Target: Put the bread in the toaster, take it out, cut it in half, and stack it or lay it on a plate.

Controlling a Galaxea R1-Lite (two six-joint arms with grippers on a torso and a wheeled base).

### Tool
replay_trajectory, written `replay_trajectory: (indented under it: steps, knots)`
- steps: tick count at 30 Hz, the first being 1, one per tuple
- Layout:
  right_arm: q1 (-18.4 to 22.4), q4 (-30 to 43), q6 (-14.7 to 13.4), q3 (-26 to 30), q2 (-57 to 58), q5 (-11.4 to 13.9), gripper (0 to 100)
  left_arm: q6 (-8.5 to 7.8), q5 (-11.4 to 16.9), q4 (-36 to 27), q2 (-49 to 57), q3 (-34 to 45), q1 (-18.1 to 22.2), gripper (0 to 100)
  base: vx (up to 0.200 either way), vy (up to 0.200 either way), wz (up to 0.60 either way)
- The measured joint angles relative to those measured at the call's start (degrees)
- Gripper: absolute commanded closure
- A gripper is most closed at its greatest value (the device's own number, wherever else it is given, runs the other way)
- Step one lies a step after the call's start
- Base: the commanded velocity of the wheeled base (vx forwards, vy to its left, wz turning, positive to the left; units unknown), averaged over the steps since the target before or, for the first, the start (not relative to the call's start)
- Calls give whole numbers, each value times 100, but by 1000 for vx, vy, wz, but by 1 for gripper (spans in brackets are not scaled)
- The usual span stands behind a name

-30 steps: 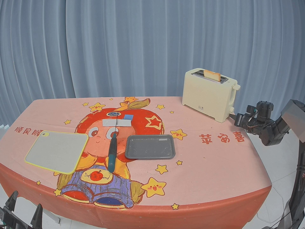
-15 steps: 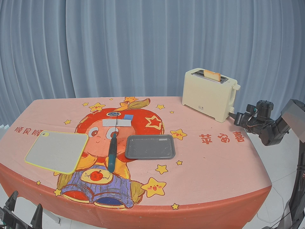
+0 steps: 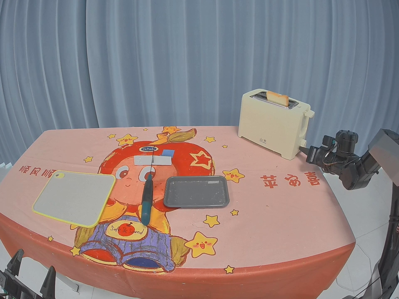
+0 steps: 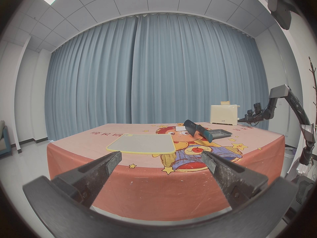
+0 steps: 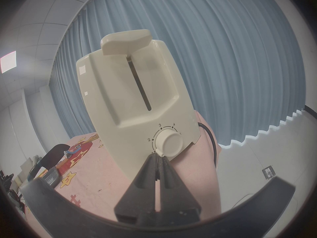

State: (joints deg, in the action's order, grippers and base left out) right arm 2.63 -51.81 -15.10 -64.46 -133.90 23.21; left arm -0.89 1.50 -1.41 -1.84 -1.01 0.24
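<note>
- Toaster [image 5: 132, 93], dial [image 5: 167, 145]: I see a printed scale of small numerals arcing around the knob's upper edge.
- Toaster, long side panel: I see 1 small dark mark [image 3: 262, 140] low on the panel, too small to read.
- Tablecloth [image 3: 270, 221]: I see 2 rows of red characters [image 3: 290, 180], 1 near the toaster and 1 at the left edge.
- Tablecloth cartoon: I see 1 blue oval badge [image 3: 149, 148] with pale lettering, too small to read.
- Tray [image 3: 170, 200]: I see 1 pale sticker [image 3: 213, 182] by the far rim, unreadable.
</note>
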Motion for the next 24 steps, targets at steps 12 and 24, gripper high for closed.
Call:
replay_trajectory:
  steps: [12,24]
  knots:
    - [-7,-2,35,99,50,-12,100,0,0,0,0,0,0,0,0,0,0]
    - [6,-2,30,110,5,-12,100,0,0,0,0,0,0,0,0,0,0]
